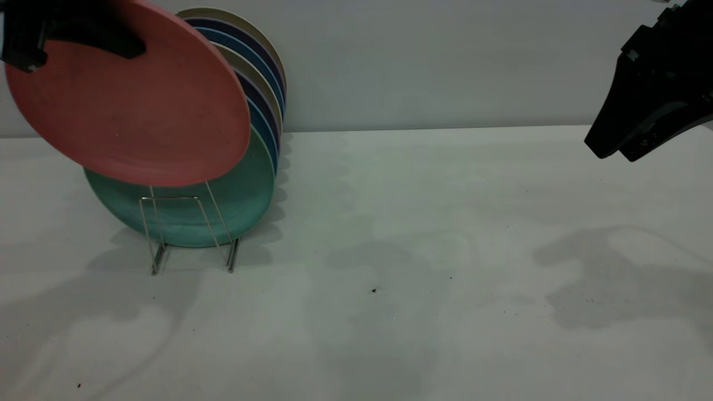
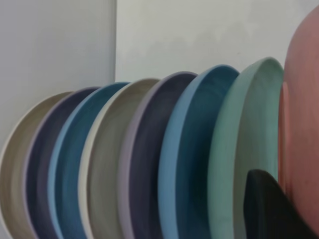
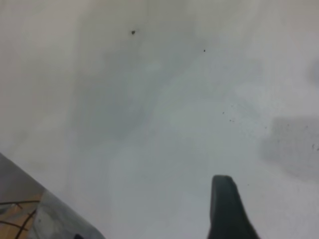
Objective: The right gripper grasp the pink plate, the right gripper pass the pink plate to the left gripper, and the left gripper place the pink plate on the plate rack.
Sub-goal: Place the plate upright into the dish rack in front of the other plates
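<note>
The pink plate [image 1: 133, 111] hangs tilted in the air at the front of the rack [image 1: 189, 234], just before the green plate [image 1: 223, 206]. The left tool [image 1: 72, 33] grips its top edge, fingers closed on the rim. Only the outside view shows the wire rack standing on the surface [image 1: 418, 267]. The left wrist view shows the row of plates [image 2: 149, 164] side by side, the pink one beside the green one. The right tool [image 1: 618, 147] hangs far off at the right, holding nothing; it is about two-thirds open.
</note>
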Available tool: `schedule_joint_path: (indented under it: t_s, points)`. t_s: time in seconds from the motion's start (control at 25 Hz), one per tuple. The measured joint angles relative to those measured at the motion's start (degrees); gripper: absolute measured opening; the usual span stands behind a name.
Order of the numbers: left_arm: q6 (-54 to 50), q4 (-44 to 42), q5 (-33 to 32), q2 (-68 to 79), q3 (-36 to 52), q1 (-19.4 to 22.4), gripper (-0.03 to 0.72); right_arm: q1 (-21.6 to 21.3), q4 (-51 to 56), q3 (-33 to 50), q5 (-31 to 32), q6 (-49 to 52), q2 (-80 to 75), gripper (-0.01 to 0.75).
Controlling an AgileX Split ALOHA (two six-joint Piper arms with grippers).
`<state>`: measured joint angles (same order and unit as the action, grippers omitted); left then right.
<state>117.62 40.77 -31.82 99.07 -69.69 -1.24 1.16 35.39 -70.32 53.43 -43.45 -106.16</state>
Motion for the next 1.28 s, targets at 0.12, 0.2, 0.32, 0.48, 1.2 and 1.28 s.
schedule_joint_path:
  t_s: [0.12, 0.2, 0.32, 0.48, 1.2, 1.28]
  points:
    - [0.0, 0.1, -0.4, 1.0, 0.0, 0.0, 0.120, 0.0, 0.0, 0.0, 0.1, 0.0, 0.0, 0.459]
    - [0.0, 0.1, -0.4, 1.9, 0.0, 0.0, 0.120, 0.0, 0.0, 0.0, 0.1, 0.0, 0.0, 0.459]
    - [-0.1, 0.1, 0.1, 3.6, 0.0, 0.0, 0.120, 0.0, 0.0, 0.0, 0.1, 0.0, 0.0, 0.459]
    - [-0.1, 0.1, 2.1, 5.7, 0.0, 0.0, 0.120, 0.0, 0.0, 0.0, 0.1, 0.0, 0.0, 0.459]
    - [-0.2, 0.2, 1.4, 10.4, -0.4, 0.0, 0.168, 0.0, 0.0, 0.0, 0.1, 0.0, 0.0, 0.459]
    - [-0.2, 0.2, 0.8, 10.4, -0.4, 0.0, 0.238, 0.0, 0.0, 0.0, 0.1, 0.0, 0.0, 0.459]
